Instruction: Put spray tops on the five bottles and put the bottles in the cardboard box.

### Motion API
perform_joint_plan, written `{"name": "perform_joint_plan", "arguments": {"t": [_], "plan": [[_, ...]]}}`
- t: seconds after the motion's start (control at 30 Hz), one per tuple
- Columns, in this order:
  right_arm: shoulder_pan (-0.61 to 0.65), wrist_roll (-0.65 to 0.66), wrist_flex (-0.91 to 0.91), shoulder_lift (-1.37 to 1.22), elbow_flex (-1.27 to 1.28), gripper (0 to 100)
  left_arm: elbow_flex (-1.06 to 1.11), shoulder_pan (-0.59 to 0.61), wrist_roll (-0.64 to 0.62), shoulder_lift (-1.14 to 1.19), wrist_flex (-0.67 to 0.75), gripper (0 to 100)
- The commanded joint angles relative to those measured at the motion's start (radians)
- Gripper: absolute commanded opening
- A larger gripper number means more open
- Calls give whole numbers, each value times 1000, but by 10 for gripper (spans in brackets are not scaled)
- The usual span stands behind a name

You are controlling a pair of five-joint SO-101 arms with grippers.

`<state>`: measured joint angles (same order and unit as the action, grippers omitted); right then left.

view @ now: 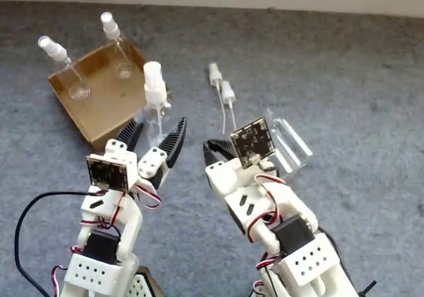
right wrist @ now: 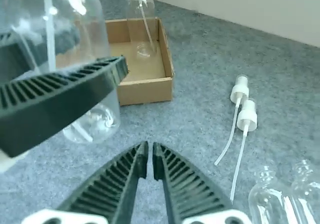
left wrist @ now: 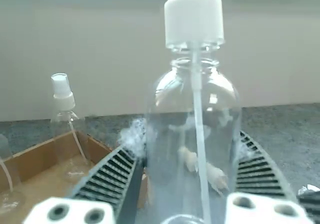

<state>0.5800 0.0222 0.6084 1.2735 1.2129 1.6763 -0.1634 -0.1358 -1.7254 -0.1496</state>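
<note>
held bottle: clear round plastic bottle (view: 156, 115) (left wrist: 192, 149) (right wrist: 75, 44) with a white spray top (view: 154, 81) (left wrist: 194, 19), upright just outside the near edge of the box; the cap sits a little above the neck rim, its tube running down inside.
left gripper (view: 154, 138): black ribbed jaws set on either side of the bottle's body and pressed to its walls, grasping it.
right gripper (right wrist: 150, 156) (view: 215, 152): jaws clenched with only a sliver between the tips, nothing in them; well above the carpet, just beside the held bottle.
box: shallow brown cardboard box (view: 99, 108) (left wrist: 35, 156) (right wrist: 145, 89), open top, on the left arm's side.
in box: two capped clear bottles (view: 65, 68) (view: 116, 45), upright, apart.
loose tops: two white spray tops with tubes (view: 215, 75) (view: 228, 93) (right wrist: 240, 89) (right wrist: 247, 119), lying side by side on the grey carpet (view: 358, 78).
bare bottles: two uncapped clear bottles (view: 288, 144) (right wrist: 265, 199), lying together near the right arm.
</note>
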Motion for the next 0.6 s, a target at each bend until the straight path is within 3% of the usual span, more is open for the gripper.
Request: {"name": "perform_joint_plan", "arguments": {"t": [0.0, 0.1, 0.27, 0.43, 0.57], "plan": [[22, 5, 2, 19, 19, 12, 22, 51, -6, -13, 54, 136], [24, 5, -18, 24, 35, 12, 22, 74, -6, -13, 52, 136], [24, 5, -197, 25, 131, 12, 22, 77, -6, -13, 51, 136], [24, 5, -213, 25, 199, 12, 21, 68, -8, -13, 61, 136], [25, -112, -213, 27, 200, 12, 21, 61, -9, -13, 198, 136]]}}
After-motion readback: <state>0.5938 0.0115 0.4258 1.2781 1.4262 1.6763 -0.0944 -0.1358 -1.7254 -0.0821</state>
